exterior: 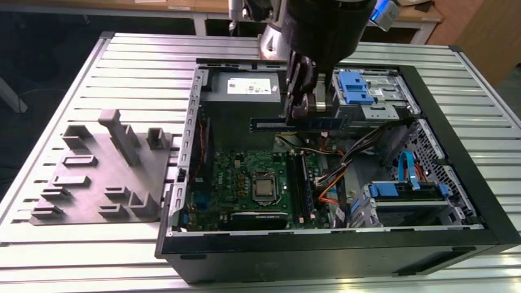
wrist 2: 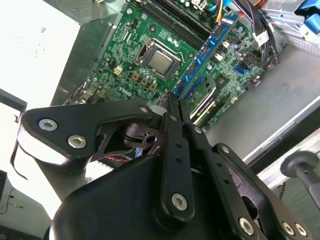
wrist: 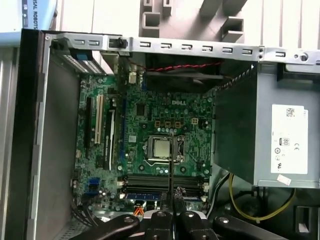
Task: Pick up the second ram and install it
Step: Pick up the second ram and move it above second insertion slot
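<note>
My gripper [exterior: 303, 113] hangs over the open computer case [exterior: 456, 140], shut on the second ram [exterior: 277, 124]. The ram is a long dark blue-green stick held level, above the motherboard [exterior: 244, 177] and just in front of the power supply [exterior: 244, 88]. In the first wrist view the stick shows edge-on as a thin dark line [wrist: 171, 165] [wrist 2: 169, 100] running out from between the shut fingers [wrist: 161, 220]. Below it lie the long black memory slots [wrist: 150, 181] beside the processor [wrist: 161, 148]. Another blue stick [wrist 2: 207, 50] sits in one slot.
A grey fixture block [exterior: 106, 171] with upright holders stands on the slatted table at the exterior view's left. Blue drive brackets [exterior: 354, 88], a drive cage [exterior: 407, 189] and loose cables [exterior: 350, 155] crowd the case's right side.
</note>
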`<control>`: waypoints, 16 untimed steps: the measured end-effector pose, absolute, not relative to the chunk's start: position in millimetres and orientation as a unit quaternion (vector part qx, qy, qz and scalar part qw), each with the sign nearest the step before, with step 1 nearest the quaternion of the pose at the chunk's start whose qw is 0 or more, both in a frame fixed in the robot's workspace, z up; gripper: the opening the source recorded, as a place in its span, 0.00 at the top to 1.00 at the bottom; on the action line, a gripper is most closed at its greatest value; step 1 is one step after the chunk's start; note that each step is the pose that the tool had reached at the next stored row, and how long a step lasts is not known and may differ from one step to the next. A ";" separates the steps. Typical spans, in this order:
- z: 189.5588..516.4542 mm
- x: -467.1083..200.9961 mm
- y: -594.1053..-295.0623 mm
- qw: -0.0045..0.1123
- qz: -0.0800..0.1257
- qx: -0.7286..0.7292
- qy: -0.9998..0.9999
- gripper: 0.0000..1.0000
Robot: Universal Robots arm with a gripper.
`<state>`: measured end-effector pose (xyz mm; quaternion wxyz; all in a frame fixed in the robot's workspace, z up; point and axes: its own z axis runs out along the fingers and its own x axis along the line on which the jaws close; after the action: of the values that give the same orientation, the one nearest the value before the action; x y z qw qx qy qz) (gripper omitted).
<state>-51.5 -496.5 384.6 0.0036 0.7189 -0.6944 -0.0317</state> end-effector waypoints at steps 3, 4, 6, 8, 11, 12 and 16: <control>379.1 -51.4 -496.5 0.004 -0.032 0.719 -0.695 0.90; 377.3 -51.4 -496.5 0.004 -0.032 0.719 -0.695 0.90; 373.7 -51.4 -496.5 0.004 -0.032 0.719 -0.695 0.90; 370.1 -51.4 -496.5 0.004 -0.032 0.719 -0.695 0.90; 364.5 -51.4 -496.5 0.004 -0.032 0.719 -0.695 0.90; 362.8 -51.4 -496.5 0.004 -0.032 0.719 -0.695 0.90; 355.4 -51.4 -496.5 0.004 -0.032 0.719 -0.695 0.90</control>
<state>-51.4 -496.5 355.4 0.0036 0.7187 -0.6946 -0.0318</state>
